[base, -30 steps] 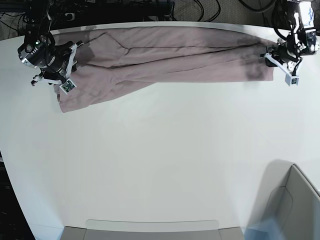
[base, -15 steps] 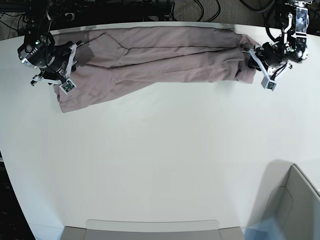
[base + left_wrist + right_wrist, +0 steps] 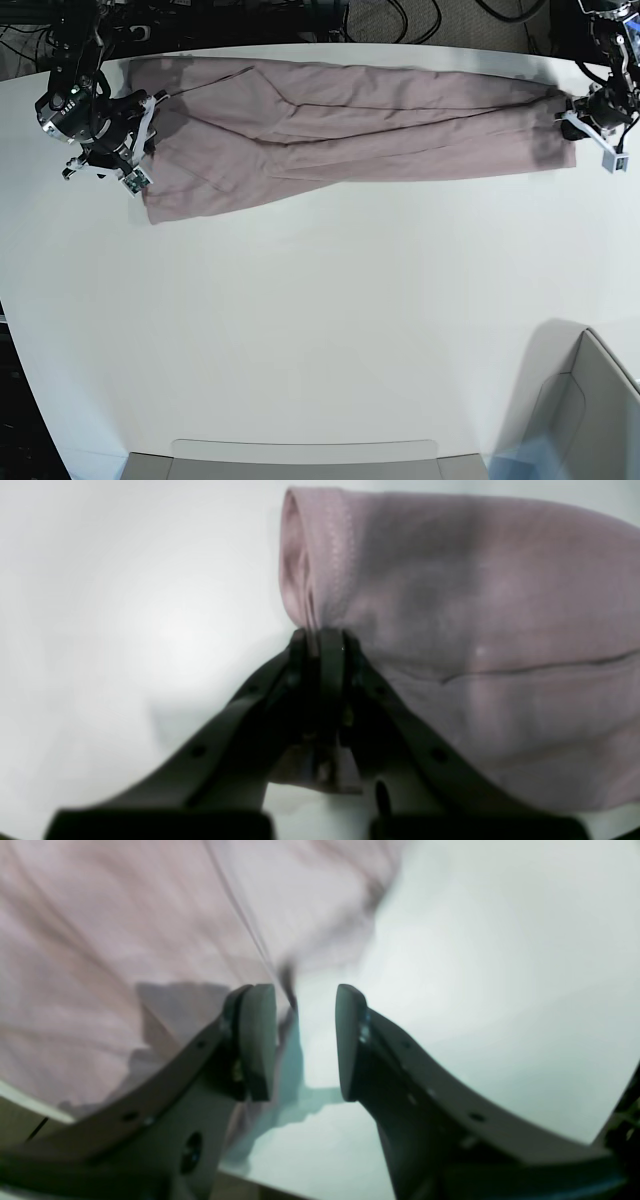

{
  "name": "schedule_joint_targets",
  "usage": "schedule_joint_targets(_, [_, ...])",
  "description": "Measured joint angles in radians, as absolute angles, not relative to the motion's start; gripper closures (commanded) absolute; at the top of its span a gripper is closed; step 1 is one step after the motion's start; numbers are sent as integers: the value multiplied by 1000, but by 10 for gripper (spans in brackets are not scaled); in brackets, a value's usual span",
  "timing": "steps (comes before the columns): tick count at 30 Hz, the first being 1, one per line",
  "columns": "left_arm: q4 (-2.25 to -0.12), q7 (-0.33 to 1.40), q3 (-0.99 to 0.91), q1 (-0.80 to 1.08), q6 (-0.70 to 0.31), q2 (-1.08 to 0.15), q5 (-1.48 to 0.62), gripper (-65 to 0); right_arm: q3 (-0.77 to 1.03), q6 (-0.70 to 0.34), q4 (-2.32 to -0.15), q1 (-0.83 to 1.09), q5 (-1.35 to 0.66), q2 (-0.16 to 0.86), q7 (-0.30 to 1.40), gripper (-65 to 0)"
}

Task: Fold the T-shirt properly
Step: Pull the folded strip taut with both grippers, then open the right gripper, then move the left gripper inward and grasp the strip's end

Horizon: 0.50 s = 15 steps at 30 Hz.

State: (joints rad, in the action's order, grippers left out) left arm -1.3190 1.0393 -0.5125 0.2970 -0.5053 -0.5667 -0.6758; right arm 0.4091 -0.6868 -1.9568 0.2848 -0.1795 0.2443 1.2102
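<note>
T-shirt (image 3: 350,120): mauve, stretched in a long band across top of base view, from upper left to upper right, on white table (image 3: 330,330); folded lengthwise w/ creases running along it; wider lower flap at left end.
Left gripper (image 3: 586,125): upper right of base view, at shirt's right end. Wrist view: jaws pressed together on a hemmed edge of the fabric (image 3: 450,605), cloth rising above the tips.
Right gripper (image 3: 138,150): upper left of base view, over shirt's left end. Wrist view: fingers (image 3: 257,1040) apart w/ narrow gap, nothing between them; fabric fills left & top, a dark seam line ends just above the gap.
Bin (image 3: 585,410): grey, lower right corner, well apart from shirt.
</note>
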Motion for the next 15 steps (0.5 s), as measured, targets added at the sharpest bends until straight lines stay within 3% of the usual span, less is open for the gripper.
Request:
schedule_joint_targets(7, [-1335, 1112, -530, 252, -494, -565, -646, 0, 456, -687, -1957, 269, -177, 209, 1209, -207])
schedule_joint_targets(15, [-1645, 1242, -707, 323, -487, -538, -626, 0, 498, -687, -1957, 272, -176, 195, 1212, -207])
